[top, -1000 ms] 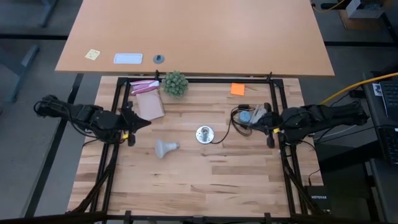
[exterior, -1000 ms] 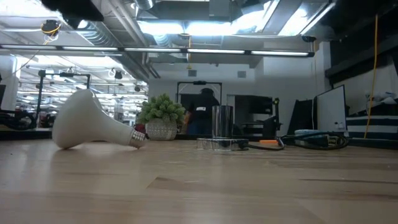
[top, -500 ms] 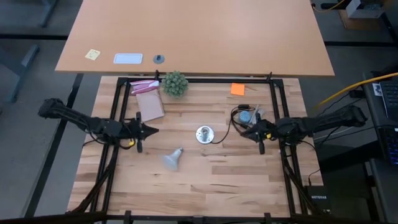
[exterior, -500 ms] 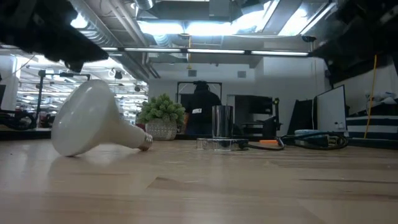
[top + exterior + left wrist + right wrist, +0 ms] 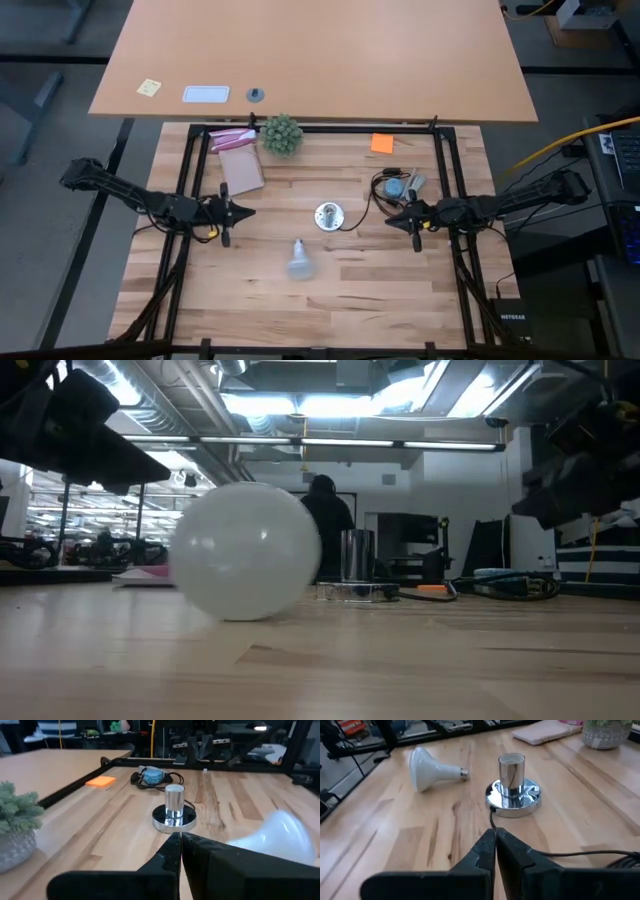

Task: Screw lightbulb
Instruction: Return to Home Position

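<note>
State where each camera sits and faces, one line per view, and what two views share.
High: overhead, straight down; both arms, left hand, right hand.
Low: table height, level across; lightbulb close, dark arm parts at both edges.
Left wrist: past its shut fingers toward silver lamp.
Right wrist: same lamp, opposite side, own fingers shut.
Shared: both wrists see lamp and lightbulb.

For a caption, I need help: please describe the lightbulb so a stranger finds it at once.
On the wooden table, find the shiny silver lamp base at the centre. Close by, not touching it, the lightbulb lies on its side. It alone is frosted white, with a round head.
</note>
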Available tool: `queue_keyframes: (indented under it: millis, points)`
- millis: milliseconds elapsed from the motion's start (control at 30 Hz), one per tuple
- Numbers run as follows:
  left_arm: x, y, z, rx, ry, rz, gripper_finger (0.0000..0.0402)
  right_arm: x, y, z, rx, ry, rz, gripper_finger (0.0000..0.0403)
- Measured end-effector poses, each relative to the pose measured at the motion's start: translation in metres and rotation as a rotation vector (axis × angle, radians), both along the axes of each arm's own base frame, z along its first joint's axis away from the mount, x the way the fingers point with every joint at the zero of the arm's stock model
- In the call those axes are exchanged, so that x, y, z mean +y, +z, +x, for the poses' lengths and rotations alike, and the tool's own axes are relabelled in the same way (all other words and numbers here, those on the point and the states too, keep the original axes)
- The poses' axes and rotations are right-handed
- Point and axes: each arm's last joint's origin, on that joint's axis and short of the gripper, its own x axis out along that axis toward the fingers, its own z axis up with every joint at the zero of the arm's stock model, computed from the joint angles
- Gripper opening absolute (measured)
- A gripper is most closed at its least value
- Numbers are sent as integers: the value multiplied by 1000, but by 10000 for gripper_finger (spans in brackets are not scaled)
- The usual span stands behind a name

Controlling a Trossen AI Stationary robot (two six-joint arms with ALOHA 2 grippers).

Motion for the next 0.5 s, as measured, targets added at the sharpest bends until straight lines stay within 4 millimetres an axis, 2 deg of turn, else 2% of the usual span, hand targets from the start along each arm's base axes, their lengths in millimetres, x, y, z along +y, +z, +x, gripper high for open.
queue_keyframes:
  millis: [233,500]
  points:
    - [0,-5,-1,79,-24,143,4,-2,-7,-2,68,-47,-38,21]
    - [1,-16,-4,199,-31,180,4,-2,-9,-3,95,-59,-49,21]
